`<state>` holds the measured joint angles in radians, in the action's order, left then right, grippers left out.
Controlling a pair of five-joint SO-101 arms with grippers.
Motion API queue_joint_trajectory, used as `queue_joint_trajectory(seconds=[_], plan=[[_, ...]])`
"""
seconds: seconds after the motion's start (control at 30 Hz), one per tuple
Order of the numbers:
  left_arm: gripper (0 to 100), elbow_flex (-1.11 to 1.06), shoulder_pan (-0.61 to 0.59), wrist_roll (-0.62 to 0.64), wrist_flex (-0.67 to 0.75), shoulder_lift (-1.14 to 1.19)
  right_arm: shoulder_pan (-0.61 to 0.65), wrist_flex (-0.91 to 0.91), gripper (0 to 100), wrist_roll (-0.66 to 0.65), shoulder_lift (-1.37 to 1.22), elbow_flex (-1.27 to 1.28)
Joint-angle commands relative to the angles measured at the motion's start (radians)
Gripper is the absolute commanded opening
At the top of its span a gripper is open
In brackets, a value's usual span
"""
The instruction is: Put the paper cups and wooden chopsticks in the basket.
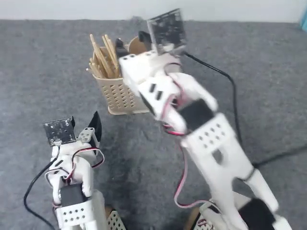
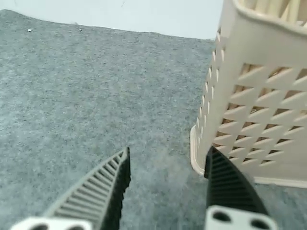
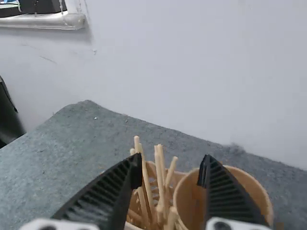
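Note:
A beige lattice basket [image 1: 120, 96] stands on the grey mat, holding several wooden chopsticks [image 1: 103, 57] upright and a brown paper cup [image 1: 136, 46] beside them. My right gripper [image 1: 129, 43] hovers over the basket's top, open with nothing between its fingers; its wrist view looks down on the chopsticks [image 3: 158, 177] and the cup [image 3: 225, 196] right below my right gripper [image 3: 169, 178]. My left gripper [image 1: 96, 123] hovers above the mat at the near left, open and empty. In the left wrist view my left gripper [image 2: 168, 165] faces the basket [image 2: 259, 96] from close by.
Grey mat [image 1: 43, 76] covers the table, with open room left of the basket. A black cable [image 1: 230, 81] runs across the right side. A white wall [image 3: 192, 57] rises behind the mat's far edge.

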<state>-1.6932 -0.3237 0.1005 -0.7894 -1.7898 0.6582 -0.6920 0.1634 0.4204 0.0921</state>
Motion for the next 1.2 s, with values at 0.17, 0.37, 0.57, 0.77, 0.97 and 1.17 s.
queue_joint_trajectory(seconds=[0.17, 0.37, 0.57, 0.77, 0.97, 1.17], plan=[[12, 0.007, 0.072, -0.071, -0.006, -0.014, -0.186, -0.297, 1.8, 0.071, 0.289, -0.061], [2, 0.007, 0.106, -0.173, -0.006, -0.014, -0.398, -0.410, 0.7, 0.063, 0.476, 0.098], [1, 0.007, 0.106, -0.173, -0.006, -0.014, -0.556, -0.349, 0.9, -0.055, 0.753, 0.483], [1, 0.007, 0.107, -0.173, -0.029, -0.012, -0.602, -0.283, 0.9, -0.181, 1.110, 0.928], [1, 0.007, 0.158, -0.173, -0.095, -0.012, -0.644, -0.389, 0.8, -0.239, 1.406, 1.224], [1, 0.007, 0.181, -0.178, -0.141, -0.012, -0.733, -0.395, 0.8, -0.242, 1.354, 1.467]])
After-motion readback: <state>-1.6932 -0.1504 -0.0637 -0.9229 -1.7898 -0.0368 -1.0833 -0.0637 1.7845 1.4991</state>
